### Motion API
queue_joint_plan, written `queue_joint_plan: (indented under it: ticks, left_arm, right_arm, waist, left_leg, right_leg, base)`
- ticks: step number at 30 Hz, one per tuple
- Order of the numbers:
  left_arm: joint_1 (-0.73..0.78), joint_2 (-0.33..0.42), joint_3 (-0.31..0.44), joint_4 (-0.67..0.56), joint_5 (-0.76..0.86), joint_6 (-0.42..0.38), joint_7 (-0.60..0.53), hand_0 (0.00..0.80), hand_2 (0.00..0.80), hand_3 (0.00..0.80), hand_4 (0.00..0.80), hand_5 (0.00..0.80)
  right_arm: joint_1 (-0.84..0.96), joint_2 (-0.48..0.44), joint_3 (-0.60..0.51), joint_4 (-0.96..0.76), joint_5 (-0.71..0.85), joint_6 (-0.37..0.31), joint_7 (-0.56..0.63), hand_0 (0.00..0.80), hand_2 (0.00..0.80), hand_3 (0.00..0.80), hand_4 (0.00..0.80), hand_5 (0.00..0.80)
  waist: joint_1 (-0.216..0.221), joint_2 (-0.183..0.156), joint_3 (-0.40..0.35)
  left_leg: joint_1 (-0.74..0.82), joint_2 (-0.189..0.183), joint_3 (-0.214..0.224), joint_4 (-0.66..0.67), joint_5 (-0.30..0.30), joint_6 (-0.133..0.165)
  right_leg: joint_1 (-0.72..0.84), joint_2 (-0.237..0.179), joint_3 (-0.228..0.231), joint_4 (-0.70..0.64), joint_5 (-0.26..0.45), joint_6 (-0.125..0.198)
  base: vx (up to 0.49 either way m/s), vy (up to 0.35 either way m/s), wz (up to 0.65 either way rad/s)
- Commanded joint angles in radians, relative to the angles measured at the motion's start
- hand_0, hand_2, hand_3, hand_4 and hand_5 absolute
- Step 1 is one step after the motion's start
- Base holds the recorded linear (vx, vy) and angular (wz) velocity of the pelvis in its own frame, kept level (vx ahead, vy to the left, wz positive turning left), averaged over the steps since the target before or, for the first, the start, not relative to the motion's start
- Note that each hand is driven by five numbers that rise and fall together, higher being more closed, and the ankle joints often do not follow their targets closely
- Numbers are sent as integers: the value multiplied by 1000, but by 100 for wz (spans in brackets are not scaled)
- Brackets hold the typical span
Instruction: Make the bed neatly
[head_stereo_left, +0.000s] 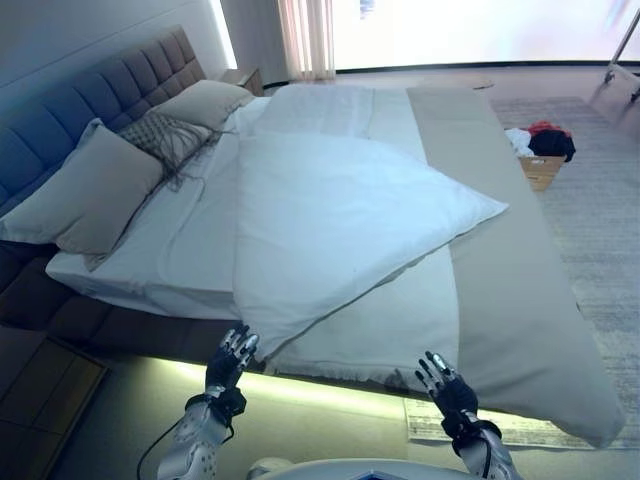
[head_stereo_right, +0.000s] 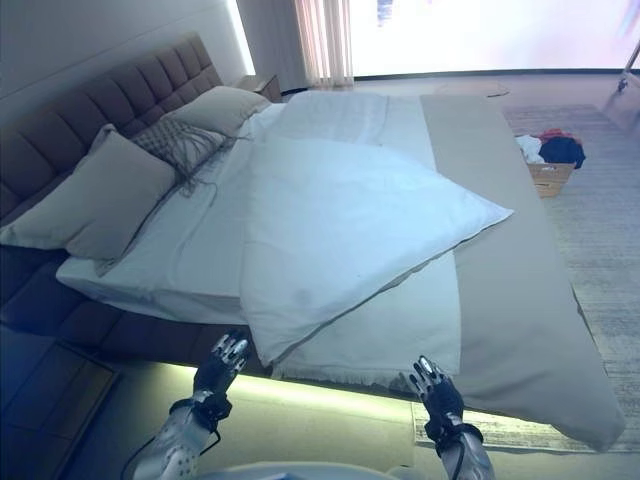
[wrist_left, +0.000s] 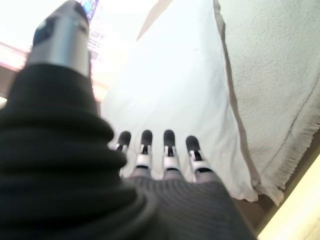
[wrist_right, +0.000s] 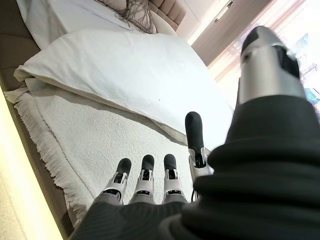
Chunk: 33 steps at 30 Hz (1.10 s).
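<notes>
A white duvet (head_stereo_left: 330, 220) lies crooked and folded over on the bed (head_stereo_left: 110, 330), one corner hanging off the near side and another pointing right. Under it lie a white fringed blanket (head_stereo_left: 385, 330) and a beige runner (head_stereo_left: 500, 270) across the foot. Pillows (head_stereo_left: 95, 195) lean on the grey tufted headboard (head_stereo_left: 90, 100). My left hand (head_stereo_left: 232, 357) is open just below the duvet's hanging corner (wrist_left: 250, 180), holding nothing. My right hand (head_stereo_left: 445, 385) is open at the blanket's fringe edge (wrist_right: 45, 150), also empty.
A basket of clothes (head_stereo_left: 542, 150) stands on the rug (head_stereo_left: 600, 230) past the bed's foot. A dark nightstand (head_stereo_left: 40, 385) sits low at my left. A lit strip runs under the bed's near edge. A window with curtains (head_stereo_left: 305, 38) is at the far wall.
</notes>
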<state>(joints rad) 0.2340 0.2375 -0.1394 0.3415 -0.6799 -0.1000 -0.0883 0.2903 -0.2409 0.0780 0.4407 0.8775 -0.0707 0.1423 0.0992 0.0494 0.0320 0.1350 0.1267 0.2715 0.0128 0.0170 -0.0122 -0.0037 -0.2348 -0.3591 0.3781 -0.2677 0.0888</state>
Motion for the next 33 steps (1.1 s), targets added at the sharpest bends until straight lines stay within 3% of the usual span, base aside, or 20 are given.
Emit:
queue_joint_plan:
  ticks: [1, 10, 17, 24, 29, 33]
  left_arm:
    - [-59, 49, 23, -35, 52, -45, -7, 0, 0, 0, 0, 0]
    - [-84, 51, 8, -17, 71, -51, 29, 0, 0, 0, 0, 0]
    - [-72, 55, 19, -46, 49, -39, -11, 0, 0, 0, 0, 0]
    - [-72, 62, 14, -58, 25, -28, -15, 0, 0, 0, 0, 0]
    - [-60, 65, 17, -65, 22, -34, -40, 0, 0, 0, 0, 0]
    - [-57, 71, 8, -74, 35, -20, -52, 0, 0, 0, 0, 0]
  right_arm:
    - [-50, 64, -2, -7, 35, -32, -3, 0, 0, 0, 0, 0]
    - [-61, 67, 8, 1, 13, -1, 25, 0, 0, 0, 0, 0]
    - [-51, 68, 29, -7, -41, 36, 68, 0, 0, 0, 0, 0]
    - [-51, 45, 25, -14, -32, 43, 64, 0, 0, 0, 0, 0]
    - [-52, 48, 30, -20, -37, 41, 62, 0, 0, 0, 0, 0]
    - [-54, 60, 33, -18, -23, 14, 44, 0, 0, 0, 0, 0]
  waist:
    - [4, -72, 29]
    - [-9, -86, 38]
    - [-13, -92, 44]
    - [-2, -94, 75]
    - [23, -96, 95]
    - [44, -88, 101]
  left_leg:
    - [8, -37, -3, -32, -15, -34]
    - [14, -50, 8, -29, -33, -18]
    - [21, -54, 20, -39, -38, -12]
    - [-24, -75, 8, 61, -79, 16]
    - [-67, -114, -27, 165, -136, 58]
    - [-97, -159, -74, 190, -152, 102]
  right_leg:
    - [154, -9, -84, -392, 345, 81]
    - [134, -20, -71, -388, 359, 95]
    - [125, -23, -51, -401, 373, 101]
    - [94, -77, -53, -335, 370, 103]
    - [53, -161, -36, -217, 389, 96]
    - [10, -217, 9, -78, 420, 89]
  base:
    - [0, 0, 0]
    - [0, 0, 0]
    - [20, 8, -2]
    - [18, 63, -2]
    - [28, 159, 7]
    - [26, 230, 12]
